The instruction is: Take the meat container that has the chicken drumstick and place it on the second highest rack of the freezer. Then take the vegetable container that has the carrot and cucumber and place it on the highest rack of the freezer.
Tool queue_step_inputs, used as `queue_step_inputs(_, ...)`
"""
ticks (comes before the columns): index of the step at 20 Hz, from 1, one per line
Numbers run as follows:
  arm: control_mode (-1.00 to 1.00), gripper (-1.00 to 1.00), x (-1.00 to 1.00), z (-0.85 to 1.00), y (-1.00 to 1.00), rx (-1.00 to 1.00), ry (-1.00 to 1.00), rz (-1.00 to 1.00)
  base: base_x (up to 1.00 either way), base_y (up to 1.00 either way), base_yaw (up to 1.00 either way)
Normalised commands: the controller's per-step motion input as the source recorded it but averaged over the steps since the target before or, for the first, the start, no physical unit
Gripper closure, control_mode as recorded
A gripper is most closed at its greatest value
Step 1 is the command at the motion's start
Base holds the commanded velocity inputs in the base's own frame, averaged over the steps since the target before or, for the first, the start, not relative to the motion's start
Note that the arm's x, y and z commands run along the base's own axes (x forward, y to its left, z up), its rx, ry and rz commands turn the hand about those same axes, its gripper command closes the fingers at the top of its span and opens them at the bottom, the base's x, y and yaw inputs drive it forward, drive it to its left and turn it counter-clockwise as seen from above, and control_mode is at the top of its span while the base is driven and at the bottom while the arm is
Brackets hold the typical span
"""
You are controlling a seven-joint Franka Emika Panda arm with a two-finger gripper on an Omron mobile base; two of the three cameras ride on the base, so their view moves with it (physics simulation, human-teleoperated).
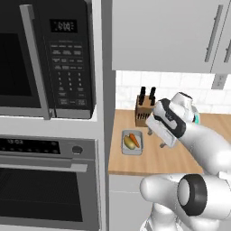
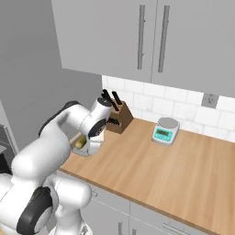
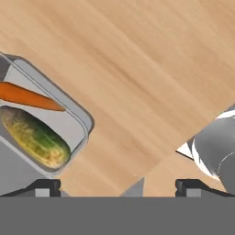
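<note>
The vegetable container (image 1: 132,143) is a shallow grey tray on the wooden counter, close to the tall grey side panel. In it lie the orange carrot (image 3: 32,97) and the yellowish-green cucumber (image 3: 37,138). My gripper (image 1: 156,137) hovers just right of the tray, above bare counter, pointing down. Its fingertips (image 3: 46,187) stand wide apart, so it is open with nothing between them. In the hand view the tray's rim (image 3: 75,110) lies off to the left of the fingers. My arm half hides the tray (image 2: 79,146) in the right base view. The meat container, the chicken drumstick and the freezer are out of view.
A knife block (image 1: 144,111) stands at the back of the counter behind the tray. A small kitchen scale (image 2: 165,130) sits further right by the tiled wall. A microwave (image 1: 45,58) and a built-in oven (image 1: 45,185) are left of the panel. Wall cabinets (image 2: 137,36) hang overhead.
</note>
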Motion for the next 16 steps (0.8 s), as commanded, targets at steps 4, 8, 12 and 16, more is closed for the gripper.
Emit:
queue_step_inputs(4,-1.0,-1.0,0.08,-0.5,0.0,-0.2,-0.03,0.29,0.0,0.0,0.0)
queue_step_inputs(8,-1.0,-1.0,0.43,-0.4,0.08,-0.14,-0.05,0.16,0.0,0.0,0.0)
queue_step_inputs(12,-1.0,-1.0,0.26,-0.29,0.14,-0.03,-0.09,0.1,0.0,0.0,0.0)
queue_step_inputs(16,-1.0,-1.0,0.13,-0.22,0.05,0.0,-0.03,0.1,0.0,0.0,0.0)
